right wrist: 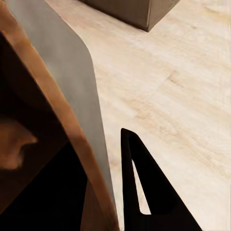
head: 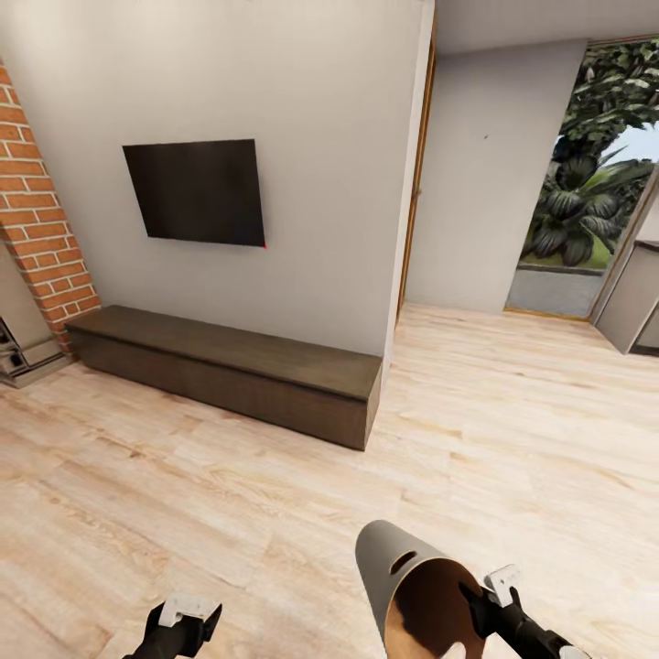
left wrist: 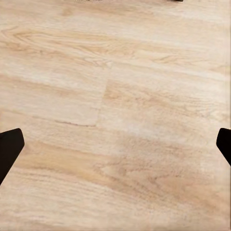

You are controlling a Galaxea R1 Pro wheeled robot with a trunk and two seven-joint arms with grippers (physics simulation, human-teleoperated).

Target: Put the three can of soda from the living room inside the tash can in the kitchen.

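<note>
On a light wood plank floor (head: 229, 513), the robot faces a grey wall (head: 329, 137) with a dark TV (head: 197, 190) mounted on it. A long, low brown cabinet (head: 229, 366) stands against the wall's foot, well ahead of both arms. A brick column (head: 41, 220) rises at the left. Past the wall's right end, an open passage leads to a glass door (head: 586, 183) with foliage behind it; floor between is unobstructed. The trash can (head: 412, 586) is held tilted at lower right, mouth toward the camera, brown-orange interior visible, one oval slot near the rim. The right gripper (head: 485, 599) is clamped on its rim, one finger (right wrist: 144, 192) outside the grey wall. The left gripper (head: 188, 622) hangs spread wide over bare floor, grasping nothing.
</note>
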